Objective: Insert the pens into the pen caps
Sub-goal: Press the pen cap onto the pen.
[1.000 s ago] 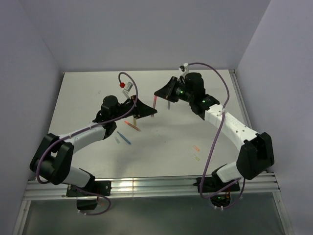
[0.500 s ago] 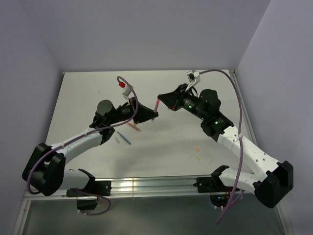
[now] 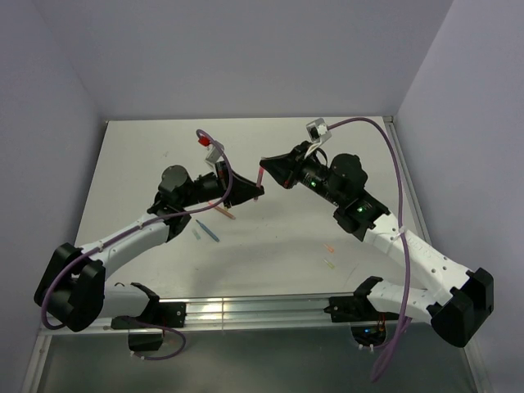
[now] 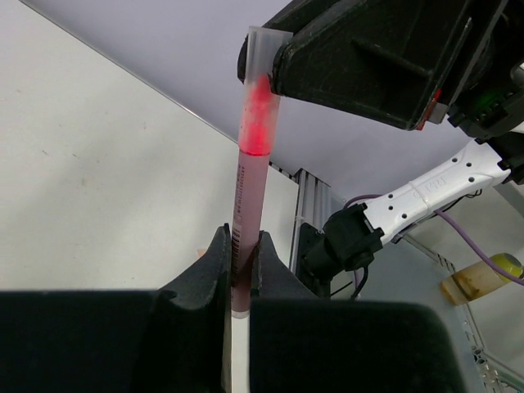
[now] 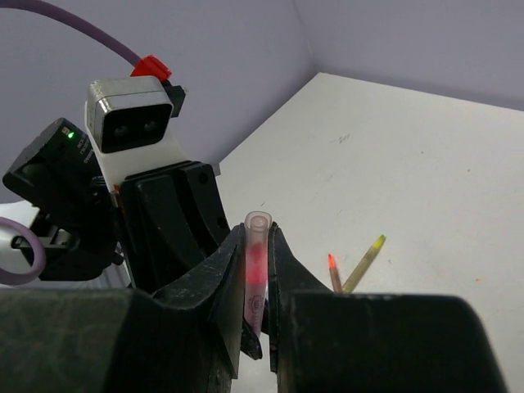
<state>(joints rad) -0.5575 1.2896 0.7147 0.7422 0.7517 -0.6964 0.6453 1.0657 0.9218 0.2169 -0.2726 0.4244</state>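
Pens (image 3: 210, 233) lie below; left tool (image 4: 241, 255) clamps pink pen (image 4: 250, 192), right tool (image 5: 255, 286) clamps cap (image 5: 257, 233).

At 6 o'clock, left gripper (image 4: 239, 255) pinched tight on a pink-red pen (image 4: 247, 205). Pointing up toward 12, leaning slightly to 1. Red tip glowing inside a translucent pen cap (image 4: 256, 49) at 12 o'clock, clamped there by the black right gripper (image 4: 283, 65) reaching in from 1 o'clock. White table (image 4: 98, 180) at 9 o'clock.
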